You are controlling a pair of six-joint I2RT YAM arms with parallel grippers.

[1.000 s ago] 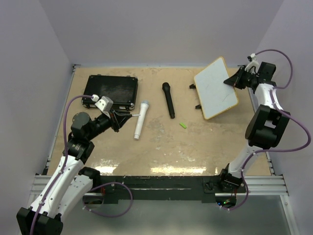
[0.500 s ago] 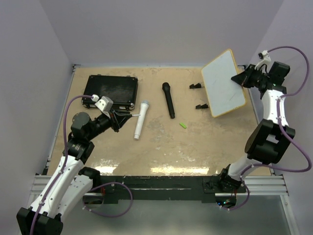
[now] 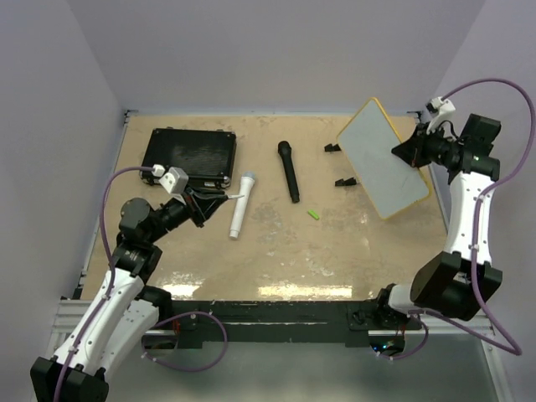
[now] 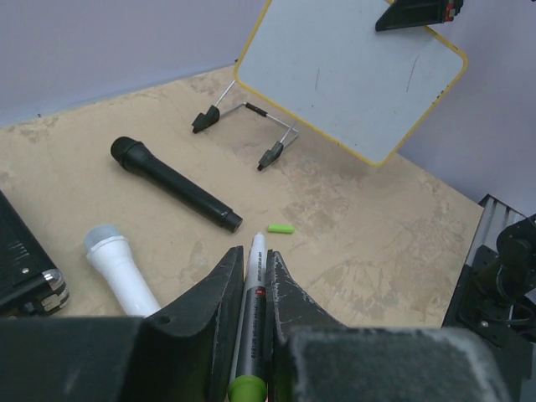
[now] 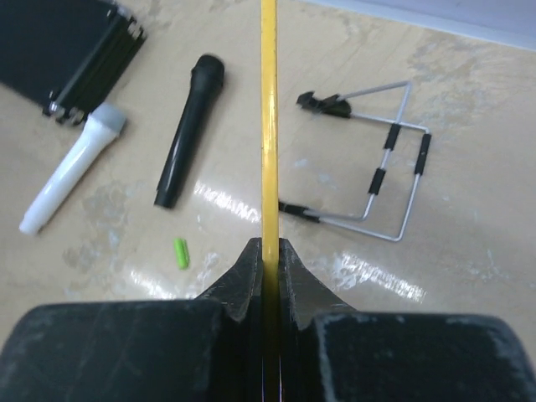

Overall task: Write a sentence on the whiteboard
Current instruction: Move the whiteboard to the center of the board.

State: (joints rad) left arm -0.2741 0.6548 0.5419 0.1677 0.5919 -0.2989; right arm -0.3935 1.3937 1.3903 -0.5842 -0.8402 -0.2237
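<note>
Because both sets of fingers are clenched, each arm has its tool in hand: the left gripper (image 4: 253,261) is clamped on a marker (image 4: 249,322), green butt toward the wrist and pale writing end projecting past the fingertips, and the right gripper (image 5: 267,244) is pinched on the yellow rim of the whiteboard (image 3: 383,159). The board is held edgewise between the right fingers, tilted, lifted off the wire stand (image 5: 394,176) and hanging above and just to the right of it; the stand itself sits bare on the table (image 3: 276,251). A green cap (image 3: 313,214), probably the marker's, lies on the table on the near side of the stand, toward the left arm. A black microphone (image 3: 289,172) lies left of the stand, a white microphone (image 3: 241,205) farther left again, and a black case (image 3: 189,155) farthest from it at the far-left corner. In the left wrist view the white face shows only two faint short strokes; no green sentence can be made out on it. Judged status: preparation appears complete, with the marker apparently uncapped and gripped and the board gripped and presented. Writing appears not yet begun. The marker tip is well apart from the board, on the opposite side of the stand. Remaining, by this judgement: bring tip and board face together, then write the whole sentence.
</note>
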